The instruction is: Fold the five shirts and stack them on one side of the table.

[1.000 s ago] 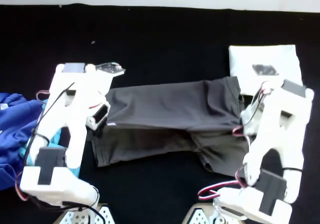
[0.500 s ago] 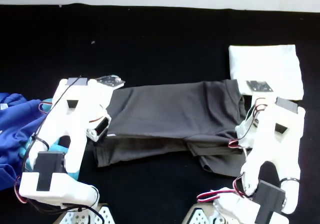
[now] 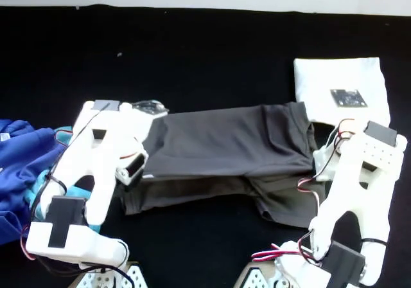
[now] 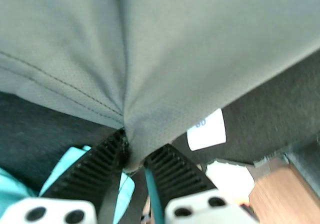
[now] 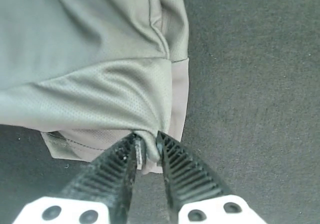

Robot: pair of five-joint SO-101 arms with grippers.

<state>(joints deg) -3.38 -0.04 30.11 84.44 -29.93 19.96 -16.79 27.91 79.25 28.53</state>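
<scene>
A grey shirt (image 3: 225, 143) is clamped at opposite ends by the left jaws and the right jaws. A white shirt (image 3: 343, 79) is laid folded beside it.

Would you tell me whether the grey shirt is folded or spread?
Partly folded: one layer of the grey shirt lies doubled over the lower part, with the left gripper and right gripper pinching its ends.

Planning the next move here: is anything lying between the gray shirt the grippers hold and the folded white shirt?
Nothing visible does. The gray shirt lies right beside the folded white shirt, with no object between them. The left gripper and right gripper are each shut on its fabric.
</scene>
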